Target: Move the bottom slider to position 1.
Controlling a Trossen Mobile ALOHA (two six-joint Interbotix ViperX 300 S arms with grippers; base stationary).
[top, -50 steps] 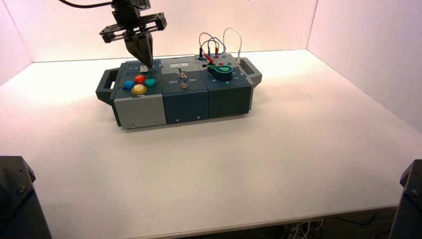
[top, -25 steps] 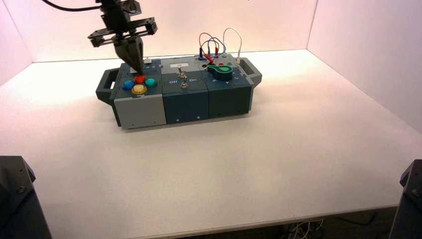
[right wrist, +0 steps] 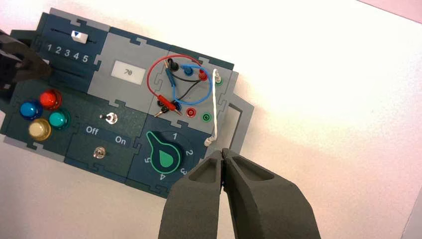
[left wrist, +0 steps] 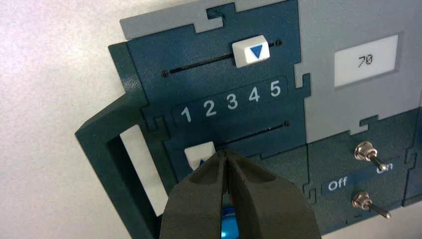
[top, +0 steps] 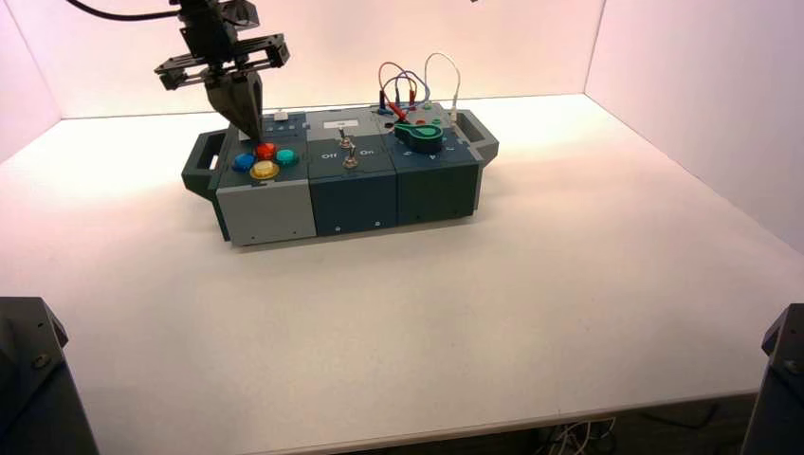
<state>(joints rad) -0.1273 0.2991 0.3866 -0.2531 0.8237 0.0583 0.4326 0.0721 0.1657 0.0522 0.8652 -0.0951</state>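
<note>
As the left gripper (left wrist: 224,154), jaws closed, pushed the bottom slider (left wrist: 200,153) near the box's left edge (top: 202,163), the final nudge toward 1 (left wrist: 186,114) called for gentleness; the right gripper (right wrist: 223,154), also closed, waited off the box's right end.

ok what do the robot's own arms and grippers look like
The left arm is black, with a boxy, bracket-like frame near the wrist and a black cable running off it. Its gripper has dark grey fingers that taper to narrow tips. The right gripper looks alike: dark, smooth and tapered. I see no markings on either gripper.
</note>
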